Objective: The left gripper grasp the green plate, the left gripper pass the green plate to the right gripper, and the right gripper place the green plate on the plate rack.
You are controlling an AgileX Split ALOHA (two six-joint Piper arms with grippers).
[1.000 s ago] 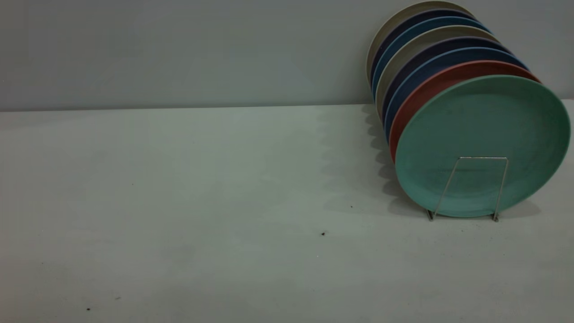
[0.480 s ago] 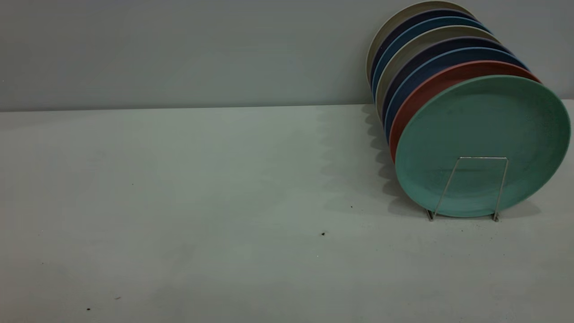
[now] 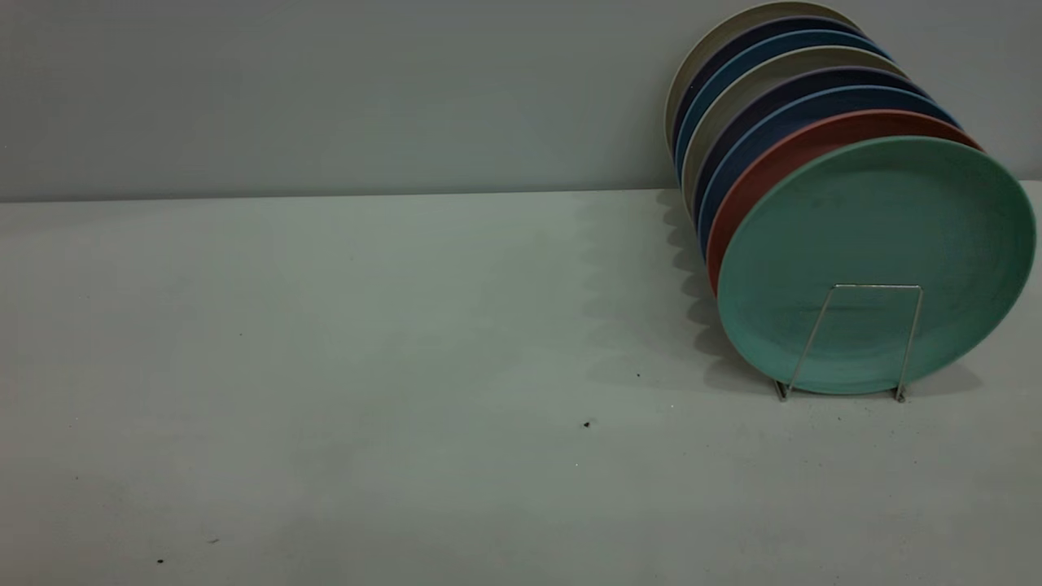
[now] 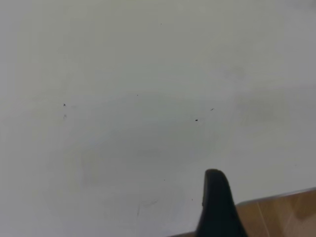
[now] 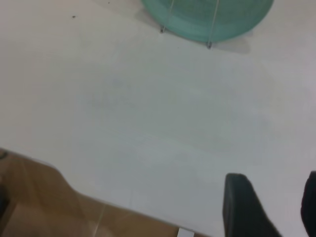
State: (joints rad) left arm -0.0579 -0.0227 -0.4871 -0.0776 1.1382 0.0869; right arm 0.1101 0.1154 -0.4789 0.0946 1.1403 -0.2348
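The green plate (image 3: 875,244) stands upright at the front of the plate rack (image 3: 877,286), behind its front wire loop, at the table's right back. Its lower edge also shows in the right wrist view (image 5: 207,15), with the rack's wire feet (image 5: 209,44). Neither gripper shows in the exterior view. My right gripper (image 5: 274,200) is open and empty, over the table near its front edge and well apart from the plate. My left gripper (image 4: 217,200) shows only in part, over bare table by the table's edge, with nothing seen in it.
Behind the green plate stand a salmon-pink plate (image 3: 781,155), several blue plates (image 3: 765,114) and beige plates (image 3: 724,41) in the same rack. The grey table (image 3: 366,366) meets a wall at the back. Brown floor (image 4: 281,212) shows past the table's edge.
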